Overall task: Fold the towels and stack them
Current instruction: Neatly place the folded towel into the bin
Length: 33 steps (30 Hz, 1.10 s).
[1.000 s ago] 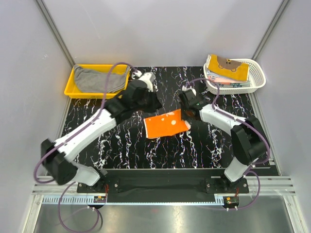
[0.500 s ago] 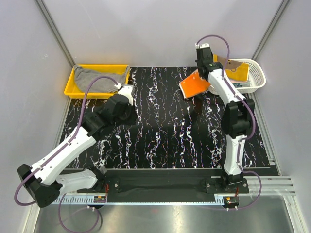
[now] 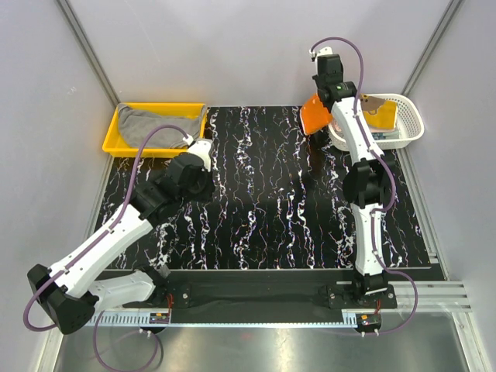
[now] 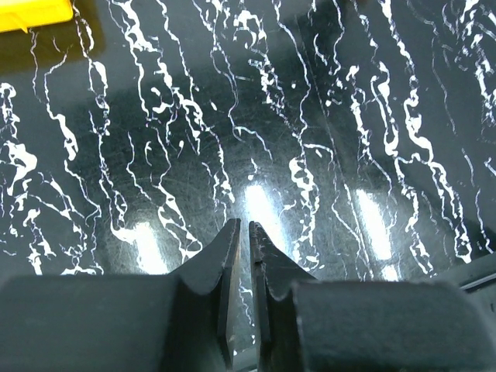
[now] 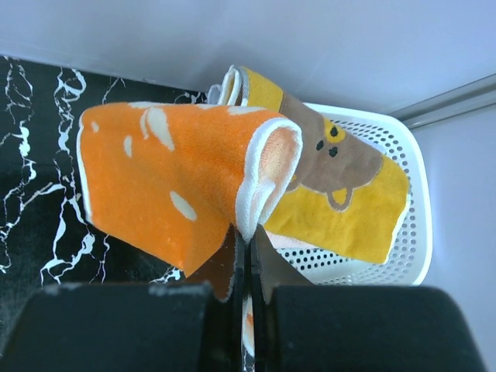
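Observation:
My right gripper (image 3: 328, 108) is shut on a folded orange towel (image 3: 315, 114) with white spots and holds it in the air at the left rim of the white basket (image 3: 411, 118). In the right wrist view the towel (image 5: 174, 182) hangs from the gripper (image 5: 249, 242). A yellow towel with a brown bear (image 5: 341, 186) tops the stack of folded towels in the basket (image 5: 387, 256). A grey towel (image 3: 159, 125) lies in the yellow tray (image 3: 113, 136). My left gripper (image 3: 200, 147) is shut and empty over the black mat, as the left wrist view (image 4: 241, 232) shows.
The black marbled mat (image 3: 263, 225) covers the table. The yellow tray stands at the back left, the basket at the back right. Grey walls and metal frame posts (image 3: 85, 46) close in the cell.
My right arm lifted the orange towel off the mat's middle and carried it back and right to the basket's rim. My left arm drew back to the left.

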Each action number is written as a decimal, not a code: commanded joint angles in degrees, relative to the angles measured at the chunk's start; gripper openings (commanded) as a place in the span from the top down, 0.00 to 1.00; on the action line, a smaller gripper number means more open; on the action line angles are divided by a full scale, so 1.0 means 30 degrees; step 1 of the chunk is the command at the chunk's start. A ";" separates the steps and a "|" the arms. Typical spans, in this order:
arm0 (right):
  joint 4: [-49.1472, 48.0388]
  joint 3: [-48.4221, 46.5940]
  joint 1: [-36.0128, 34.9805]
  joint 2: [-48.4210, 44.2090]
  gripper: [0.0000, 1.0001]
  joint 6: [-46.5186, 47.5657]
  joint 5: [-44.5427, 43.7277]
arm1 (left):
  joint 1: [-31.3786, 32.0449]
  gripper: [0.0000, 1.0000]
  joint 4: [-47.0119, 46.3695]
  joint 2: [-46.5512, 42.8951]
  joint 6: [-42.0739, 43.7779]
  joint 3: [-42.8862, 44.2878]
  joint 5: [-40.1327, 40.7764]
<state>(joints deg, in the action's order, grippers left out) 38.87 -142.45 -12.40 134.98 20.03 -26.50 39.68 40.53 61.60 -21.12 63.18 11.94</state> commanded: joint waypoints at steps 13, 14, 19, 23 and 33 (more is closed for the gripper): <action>-0.0711 -0.4077 0.0238 -0.0842 1.00 0.0236 0.0456 | -0.0278 0.86 -0.1001 -0.0964 0.0450 -0.0376 -0.1169; -0.0624 -0.4252 0.0209 -0.0842 1.00 0.0121 0.0397 | -0.0278 0.86 -0.1030 -0.0964 0.0450 -0.0434 -0.1227; -0.1179 -0.4313 0.0209 -0.1515 1.00 -0.0173 0.0514 | -0.0337 0.86 -0.1060 -0.0994 0.0450 -0.0434 -0.1403; -0.1239 -0.4693 0.0209 -0.1779 1.00 -0.0348 0.0572 | -0.0424 0.86 -0.1119 -0.1081 0.0391 -0.0493 -0.1491; -0.1502 -0.4664 0.0209 -0.2452 1.00 0.0090 -0.0160 | -0.0512 0.87 -0.1206 -0.1140 0.0362 -0.0551 -0.1813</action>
<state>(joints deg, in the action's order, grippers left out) 37.85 -153.36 -12.08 133.36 19.77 -25.89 38.46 39.75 59.72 -20.75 62.19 7.77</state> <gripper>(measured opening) 0.020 0.136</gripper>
